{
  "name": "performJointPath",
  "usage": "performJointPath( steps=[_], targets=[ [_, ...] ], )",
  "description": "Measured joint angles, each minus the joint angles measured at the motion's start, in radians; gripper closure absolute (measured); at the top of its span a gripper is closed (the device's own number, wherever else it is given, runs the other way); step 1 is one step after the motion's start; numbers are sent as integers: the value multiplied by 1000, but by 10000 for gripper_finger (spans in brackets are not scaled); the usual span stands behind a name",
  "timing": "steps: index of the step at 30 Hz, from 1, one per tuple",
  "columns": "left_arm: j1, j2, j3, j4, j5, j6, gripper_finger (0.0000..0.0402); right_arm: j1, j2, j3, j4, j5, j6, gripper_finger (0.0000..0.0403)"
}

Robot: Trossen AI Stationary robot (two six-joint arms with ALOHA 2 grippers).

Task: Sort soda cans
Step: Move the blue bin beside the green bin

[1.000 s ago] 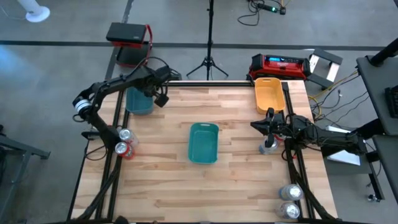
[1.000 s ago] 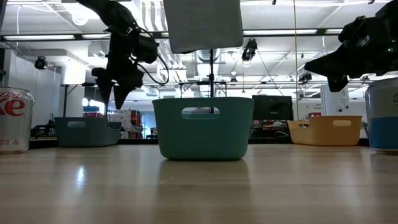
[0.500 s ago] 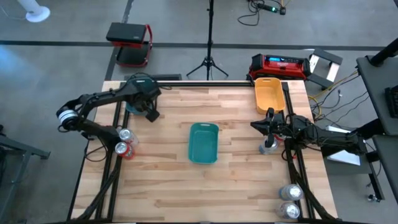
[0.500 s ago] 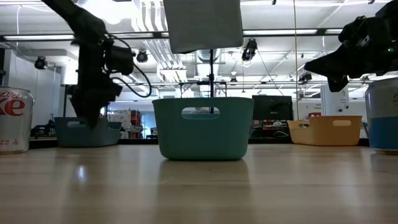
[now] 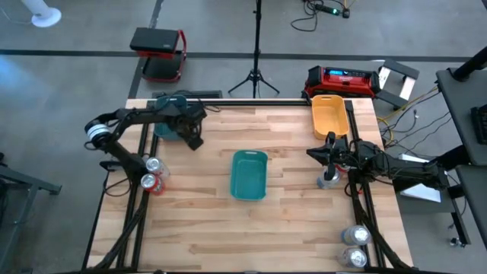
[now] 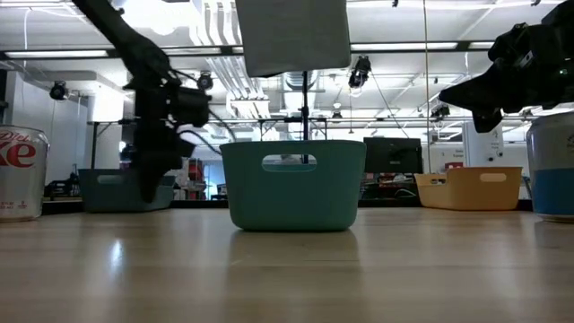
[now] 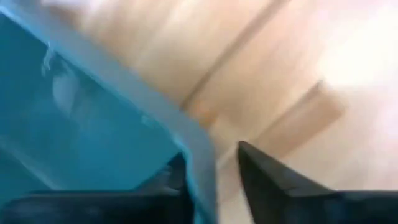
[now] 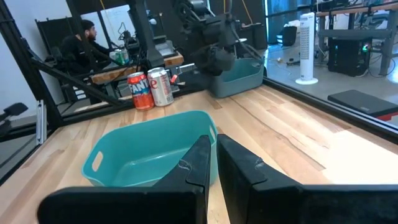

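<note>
A dark teal tray (image 5: 169,122) stands at the far left of the table, with my left gripper (image 5: 193,140) partly open around its rim at the near right corner. A lighter teal tray (image 5: 249,173) sits mid-table and an orange tray (image 5: 329,114) at the far right. A silver soda can (image 5: 154,165) and a red one (image 5: 152,183) stand at the left edge. One can (image 5: 329,180) stands below my right arm, and two more (image 5: 355,246) are near right. My right gripper (image 8: 211,142) hovers shut above the table, holding nothing. My left gripper has the dark teal tray's rim (image 7: 200,146) between its two fingers, close to a corner. One finger (image 7: 177,177) is inside the tray and the other (image 7: 261,171) outside. They come from above, pointing down. The tray rests on the table.
A tripod and red cases stand on the floor beyond the far edge. Black frame rails run along both table sides. Bare wood lies between the trays and across the near half. A person sits in the room behind the left-edge cans (image 8: 151,88).
My left gripper has swung from above the table's far middle-left toward the left edge, then back a little and down onto the dark teal tray's near right corner. Its fingers have drawn closer together over the rim. The tray has stayed in place.
</note>
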Motion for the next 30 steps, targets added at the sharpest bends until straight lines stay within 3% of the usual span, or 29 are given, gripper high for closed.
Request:
performJointPath(
  steps=[3, 7, 14, 24, 30],
  targets=[
    [-30, 63, 86, 11, 37, -7, 387, 0, 0, 0, 0, 0, 0, 380],
    [-101, 123, 192, 9, 138, -29, 382, 0, 0, 0, 0, 0, 0, 380],
    [-270, 81, 263, -123, 158, -137, 399, 0, 0, 0, 0, 0, 0, 380],
    [-541, -78, 162, -141, 183, -424, 401, 0, 0, 0, 0, 0, 0, 380],
    [-726, -157, 85, -52, 129, -731, 401, 0, 0, 0, 12, -14, 63, 380]
  ],
)
